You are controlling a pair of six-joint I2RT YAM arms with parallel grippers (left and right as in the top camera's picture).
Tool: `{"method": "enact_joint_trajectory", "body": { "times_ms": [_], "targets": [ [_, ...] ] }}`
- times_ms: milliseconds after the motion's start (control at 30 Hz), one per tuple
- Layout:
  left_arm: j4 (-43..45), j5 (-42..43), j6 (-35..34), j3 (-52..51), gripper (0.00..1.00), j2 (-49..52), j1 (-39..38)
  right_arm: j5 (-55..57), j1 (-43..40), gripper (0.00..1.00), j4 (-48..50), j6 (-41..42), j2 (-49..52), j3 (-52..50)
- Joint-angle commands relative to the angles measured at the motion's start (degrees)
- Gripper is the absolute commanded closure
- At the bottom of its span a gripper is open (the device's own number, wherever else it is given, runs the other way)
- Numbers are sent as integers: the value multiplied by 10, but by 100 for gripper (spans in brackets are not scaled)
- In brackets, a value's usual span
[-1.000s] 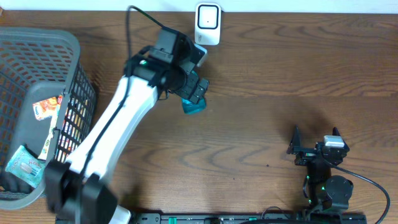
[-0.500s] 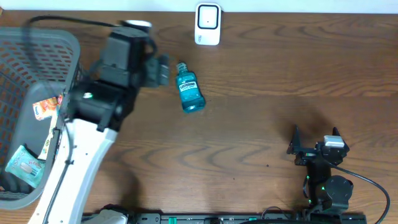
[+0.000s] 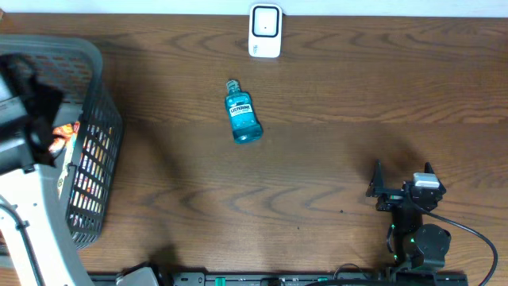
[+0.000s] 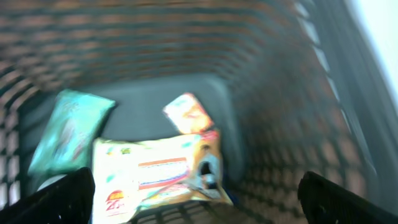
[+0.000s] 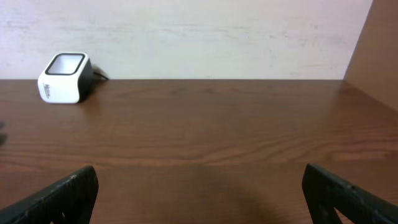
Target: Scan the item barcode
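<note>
Wide open, the left claw (image 4: 200, 202) hangs over the basket (image 3: 95, 119) at left, probably to fetch 1 packet (image 4: 149, 177) for scanning, the mouthwash bottle (image 3: 242, 117) lying on the worktop (image 3: 341, 119) below the top-centre scanner (image 3: 265, 30); the right claw (image 5: 202, 196) idles wide, lower right.

Both jaws gape; left arm (image 3: 22, 199) reaches far left, right arm (image 3: 413, 213) sits folded.

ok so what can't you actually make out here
- Overhead: the barcode on the mouthwash bottle is too small to find.
- Overhead: most of the inside of the basket is hidden by the left arm.
- Left wrist: the packets are blurred, so their print is unreadable.
- Overhead: the scanner face is too small for detail.
</note>
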Motion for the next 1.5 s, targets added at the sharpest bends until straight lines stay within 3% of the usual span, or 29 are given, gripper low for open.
{"method": "enact_joint_trajectory", "body": {
  "times_ms": [0,300,700,1167,1267,1467],
  "targets": [
    [-13,5,-116,3,2,8,55,-1,-4,1,-3,-5,0,-1],
    [-7,5,-117,2,2,113,76,-1,-4,1,-3,-4,0,-1],
    [109,60,-116,2,2,332,76,-1,-4,1,-3,-4,0,-1],
    [174,61,-111,2,2,465,76,-1,-4,1,-3,-4,0,-1],
    [172,61,-89,2,35,468,76,-1,-4,1,-3,-4,0,-1],
    [156,61,-43,3,64,459,78,-1,-4,1,-3,-4,0,-1]
  ]
}}
